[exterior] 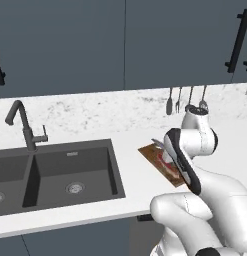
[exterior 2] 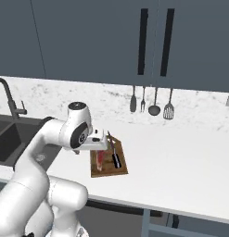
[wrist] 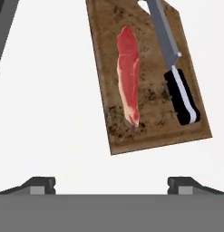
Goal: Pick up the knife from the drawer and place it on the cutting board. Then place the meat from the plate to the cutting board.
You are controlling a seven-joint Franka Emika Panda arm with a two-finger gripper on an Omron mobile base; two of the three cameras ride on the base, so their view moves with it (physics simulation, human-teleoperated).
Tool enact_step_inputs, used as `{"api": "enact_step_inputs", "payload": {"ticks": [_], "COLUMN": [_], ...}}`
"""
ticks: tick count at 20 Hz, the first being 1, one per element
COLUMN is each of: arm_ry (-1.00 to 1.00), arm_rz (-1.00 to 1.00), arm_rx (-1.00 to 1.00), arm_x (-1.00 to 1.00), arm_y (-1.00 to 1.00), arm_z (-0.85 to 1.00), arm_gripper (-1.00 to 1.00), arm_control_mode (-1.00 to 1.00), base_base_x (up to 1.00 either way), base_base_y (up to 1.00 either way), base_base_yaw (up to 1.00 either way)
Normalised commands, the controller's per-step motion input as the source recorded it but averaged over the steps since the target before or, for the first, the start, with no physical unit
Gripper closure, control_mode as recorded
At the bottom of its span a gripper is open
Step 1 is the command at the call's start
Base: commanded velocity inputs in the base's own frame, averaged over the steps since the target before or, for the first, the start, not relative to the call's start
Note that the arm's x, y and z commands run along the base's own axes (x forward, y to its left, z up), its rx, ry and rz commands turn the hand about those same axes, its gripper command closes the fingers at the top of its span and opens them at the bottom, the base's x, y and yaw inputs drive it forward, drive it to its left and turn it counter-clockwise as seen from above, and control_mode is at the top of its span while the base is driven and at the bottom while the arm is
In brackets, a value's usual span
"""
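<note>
Gripper (wrist: 111, 183): fingers spread wide apart, nothing between them, poised above the white counter (wrist: 50, 113) just short of the cutting board's near edge. The cutting board (wrist: 152, 122) lies flat on the counter ahead of the hand. The meat (wrist: 128, 74) lies lengthwise on the board's middle. The knife (wrist: 174, 68) lies beside it, apart from it, black handle toward the hand and blade pointing away.

Right base view: board (exterior 2: 109, 170) near the counter's front edge, hand by its near left corner. Utensils (exterior 2: 153, 99) hang on the speckled backsplash under dark cabinets.

Left base view: a dark double sink (exterior: 60, 172) and black faucet (exterior: 25, 127) left of the board (exterior: 157, 157), which the arm partly hides.
</note>
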Motion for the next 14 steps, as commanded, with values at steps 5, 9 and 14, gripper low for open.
{"api": "enact_step_inputs", "payload": {"ticks": [5,9,14], "arm_ry": [-0.14,-0.09,-0.11], "arm_rz": [0.0,0.0,0.0], "arm_rx": [0.05,0.06,0.05], "arm_x": [-0.35,-0.26,-0.32], "arm_y": [0.04,0.14,0.16], "arm_z": [0.62,0.47,0.38], "arm_gripper": [-1.0,-1.0,-1.0], "arm_control_mode": [-1.0,-1.0,-1.0], "base_base_x": [0.0,0.0,0.0], "base_base_y": [0.0,0.0,0.0], "base_base_yaw": [0.0,0.0,0.0]}}
